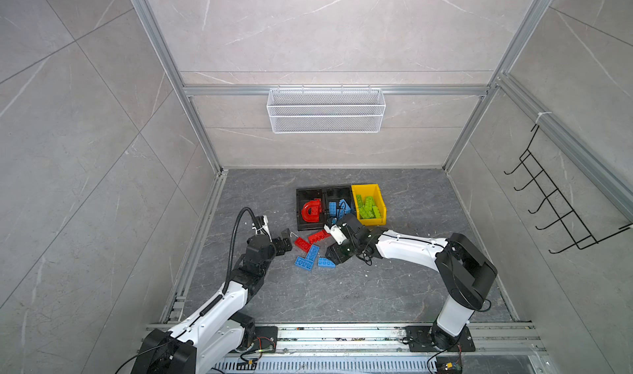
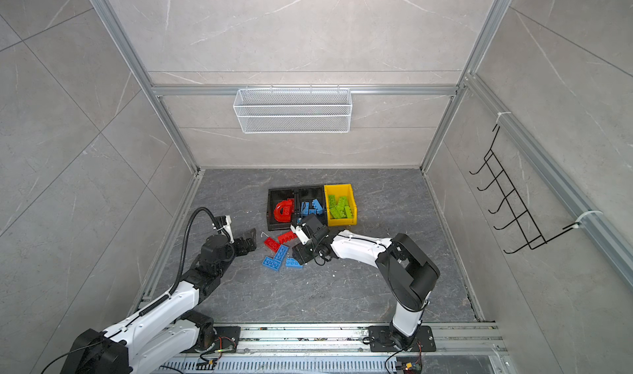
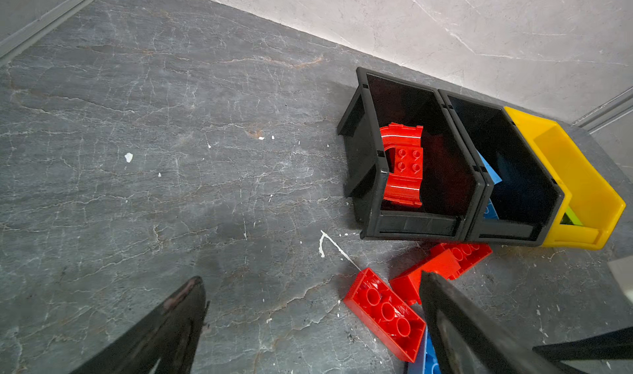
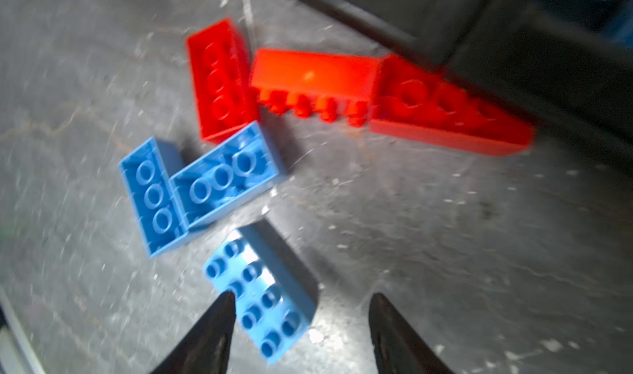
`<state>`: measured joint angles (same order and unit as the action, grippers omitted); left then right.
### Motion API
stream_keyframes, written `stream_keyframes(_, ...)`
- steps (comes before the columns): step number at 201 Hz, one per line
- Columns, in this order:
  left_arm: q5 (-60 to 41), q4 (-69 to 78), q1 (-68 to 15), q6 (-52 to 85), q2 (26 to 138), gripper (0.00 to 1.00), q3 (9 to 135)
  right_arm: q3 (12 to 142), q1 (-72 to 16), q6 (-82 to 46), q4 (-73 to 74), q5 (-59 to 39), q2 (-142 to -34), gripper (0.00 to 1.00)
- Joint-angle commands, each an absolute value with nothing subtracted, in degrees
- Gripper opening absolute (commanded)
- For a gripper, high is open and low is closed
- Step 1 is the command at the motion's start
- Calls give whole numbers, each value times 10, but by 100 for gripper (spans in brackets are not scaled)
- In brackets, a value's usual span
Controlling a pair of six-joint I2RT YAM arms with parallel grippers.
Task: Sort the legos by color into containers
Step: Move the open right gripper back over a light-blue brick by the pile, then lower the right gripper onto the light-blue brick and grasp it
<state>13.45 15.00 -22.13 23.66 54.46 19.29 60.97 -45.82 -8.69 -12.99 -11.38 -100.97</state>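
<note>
On the grey table (image 1: 342, 286) three plastic bins stand in a row. A black bin (image 1: 298, 208) holds a red arch piece (image 1: 311, 210), a second black bin (image 1: 337, 192) holds blue studded bricks (image 1: 333, 207), and a yellow bin (image 1: 372, 221) holds lime green bricks (image 1: 368, 208). Just in front lie three loose red bricks (image 4: 222, 81) and three loose blue bricks (image 4: 222, 180). The left fingers (image 3: 455, 321) are spread wide and empty beside the red ones. The right fingers (image 4: 209, 334) are parted, gripping nothing, over a stud-up blue brick (image 4: 263, 300).

Right wrist view is motion-blurred: red bricks (image 4: 315, 71) smeared, black bins (image 4: 531, 54) cropped by the frame. Left wrist view: blue brick (image 3: 419, 358) mostly behind left gripper (image 3: 310, 277), cut at the edge. In both top views, middle bin (image 1: 337, 190) front sits hidden under right arm (image 1: 404, 245).
</note>
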Motion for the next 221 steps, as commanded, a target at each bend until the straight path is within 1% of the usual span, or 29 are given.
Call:
stream_keyframes(1, 145, 166, -221, 243, 538, 100, 199, 621, -459, -8, -157, -149, -989, 64)
stream_keyframes(34, 151, 164, -221, 241, 538, 100, 200, 641, -482, 43, -173, -141, -1013, 65)
stream_keyframes(70, 157, 159, -221, 243, 538, 100, 200, 688, -506, 76, -220, -93, -1060, 65)
stream_keyframes(125, 160, 156, -221, 243, 536, 100, 201, 728, -515, 78, -254, -56, -1110, 65)
stream_keyframes(154, 162, 153, -221, 245, 536, 100, 203, 744, -517, 67, -264, -62, -1128, 65)
stream_keyframes(180, 160, 152, -221, 245, 537, 100, 204, 748, -519, 60, -267, -46, -1137, 59)
stream_keyframes(193, 161, 151, -221, 245, 536, 100, 204, 748, -519, 50, -266, -37, -1138, 53)
stream_keyframes(221, 162, 151, -221, 244, 534, 100, 204, 746, -519, 32, -255, -25, -1130, 44)
